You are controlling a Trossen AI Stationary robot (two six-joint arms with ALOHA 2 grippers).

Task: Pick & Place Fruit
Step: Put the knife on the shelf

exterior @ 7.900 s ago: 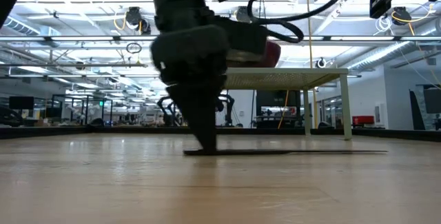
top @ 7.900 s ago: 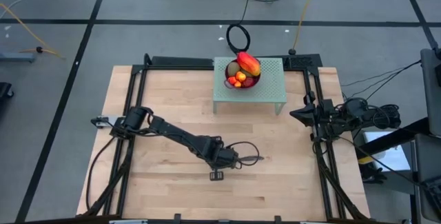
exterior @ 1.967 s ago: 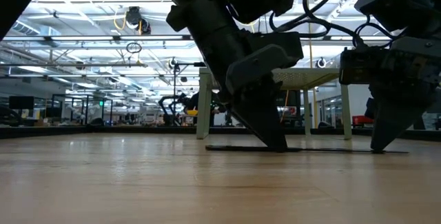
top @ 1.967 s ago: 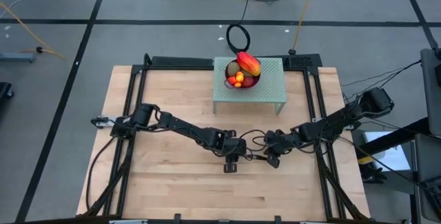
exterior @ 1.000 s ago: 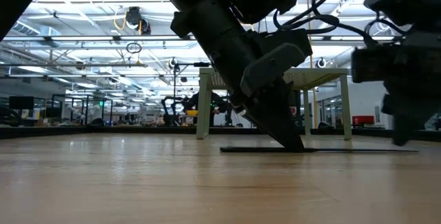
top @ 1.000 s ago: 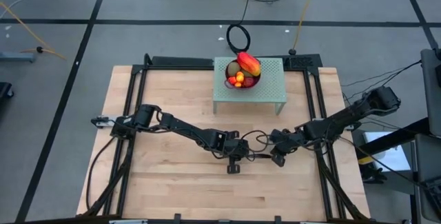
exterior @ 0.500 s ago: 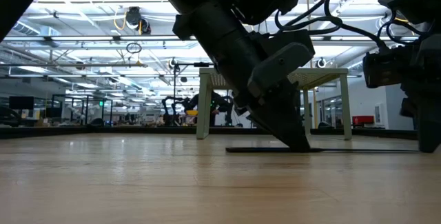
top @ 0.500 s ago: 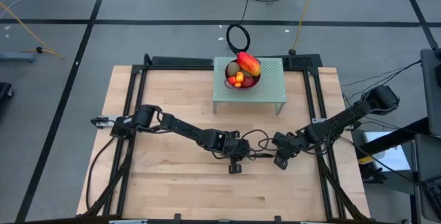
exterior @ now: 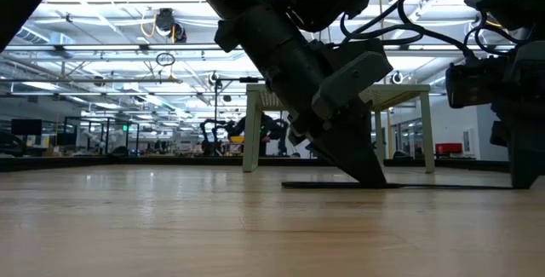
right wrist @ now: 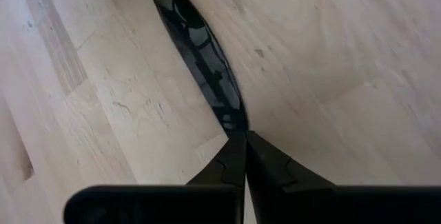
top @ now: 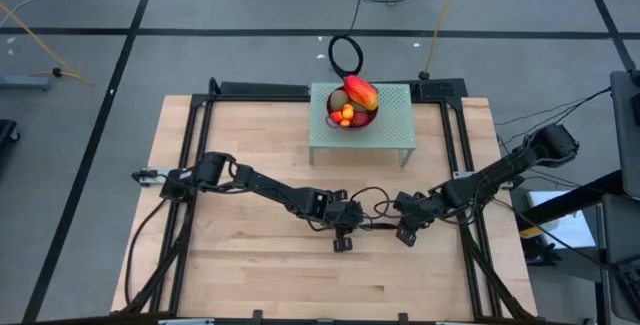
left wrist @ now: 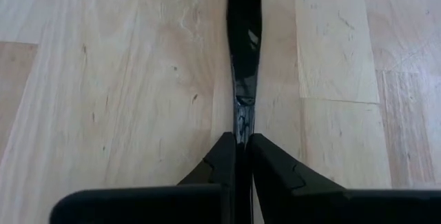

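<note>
The fruit lies in a purple bowl (top: 352, 117) on a small green perforated stand (top: 390, 130) at the table's far edge: a red-yellow mango (top: 361, 92), a kiwi (top: 340, 98) and tiny orange ones (top: 347, 112). A long dark knife (top: 375, 226) lies flat on the wooden table (top: 240, 265) mid-table, and it also shows in the low view (exterior: 443, 186). My left gripper (top: 350, 228) is shut on the knife's left part. My right gripper (top: 398, 229) is shut at its right end. My left gripper pinches the knife (left wrist: 242, 124) between its two fingers, slanting down from the table's left and lying along it. A short length sticks out behind the fingers (exterior: 294, 185). The knife lies flat on the table. My right gripper has its shut fingers at the knife's narrow, shiny pointed end (right wrist: 233, 122), coming down at a slant from the table's right, along the knife. The end meets the fingertips. The knife rests on the table.
Both arms reach toward mid-table and nearly meet, with cables looping over them (top: 372, 200). The stand's legs (exterior: 428, 132) rise behind the grippers. Bare wood lies along the near edge (top: 300, 285) and at the far left (top: 240, 125).
My left gripper has gone a little toward the table's right edge, and my right gripper has come down and left toward mid-table, both staying shut. The knife has slid along the table with the left gripper, still lying flat.
</note>
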